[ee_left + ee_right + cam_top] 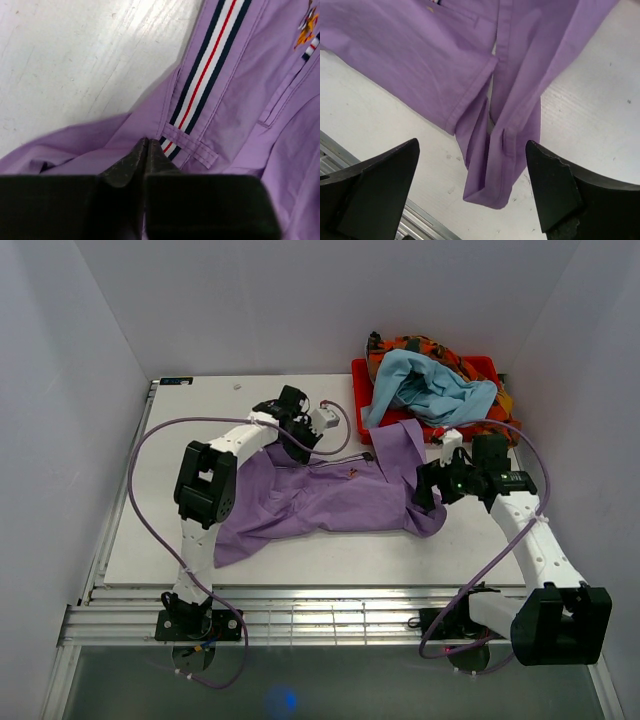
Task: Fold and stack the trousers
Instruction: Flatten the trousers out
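Observation:
The lilac trousers (330, 502) lie spread and rumpled across the middle of the white table, with one flap reaching toward the back right. My left gripper (300, 428) is at their far edge. In the left wrist view the gripper (146, 144) is shut on the cloth beside the striped waistband (205, 75) and a belt loop. My right gripper (432, 490) hovers over the trousers' right end. In the right wrist view it (472, 145) is open and empty, with a folded corner of the trousers (495, 175) between and below its fingers.
A red tray (482, 364) at the back right holds a light blue garment (430, 390) and an orange patterned one. White walls close in both sides. Metal rails (330, 605) run along the table's near edge. Purple cables loop from both arms.

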Motion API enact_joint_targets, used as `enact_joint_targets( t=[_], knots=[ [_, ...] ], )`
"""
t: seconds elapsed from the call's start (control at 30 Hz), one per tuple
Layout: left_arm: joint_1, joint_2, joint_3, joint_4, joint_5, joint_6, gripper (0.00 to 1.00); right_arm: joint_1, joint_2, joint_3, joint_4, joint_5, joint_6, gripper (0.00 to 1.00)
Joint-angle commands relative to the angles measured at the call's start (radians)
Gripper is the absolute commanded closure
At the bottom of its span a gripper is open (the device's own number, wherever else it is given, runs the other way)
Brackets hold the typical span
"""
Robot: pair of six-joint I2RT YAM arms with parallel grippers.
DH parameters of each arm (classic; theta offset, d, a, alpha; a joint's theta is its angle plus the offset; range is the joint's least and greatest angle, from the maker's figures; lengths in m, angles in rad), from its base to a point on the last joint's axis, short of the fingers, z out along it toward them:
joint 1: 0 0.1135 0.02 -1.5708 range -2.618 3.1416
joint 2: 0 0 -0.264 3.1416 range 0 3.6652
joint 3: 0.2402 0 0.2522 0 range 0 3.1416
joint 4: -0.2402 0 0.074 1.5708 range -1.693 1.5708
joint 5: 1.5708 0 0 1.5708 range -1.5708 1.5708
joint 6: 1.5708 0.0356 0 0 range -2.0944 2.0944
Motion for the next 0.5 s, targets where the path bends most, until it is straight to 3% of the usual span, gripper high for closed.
enact_joint_targets(
  t=[0.0, 0.27, 0.47],
  knots=[
    [0.004, -0.056, 0.104, -0.038, 0.024, -0.036, 0.97, 0.012, 0.019, 0.079, 0.017, -0.142, 0.001, 0.08],
    [0.087, -0.205, 0.276, -0.038, -0.022, -0.191, 1.0, 0.102, 0.2, 0.096, 0.187, -0.192, 0.085, 0.05],
    [0.144, -0.368, 0.158, 0.019, -0.008, -0.306, 1.0, 0.176, 0.366, 0.114, 0.344, -0.13, 0.142, 0.04]
  ],
)
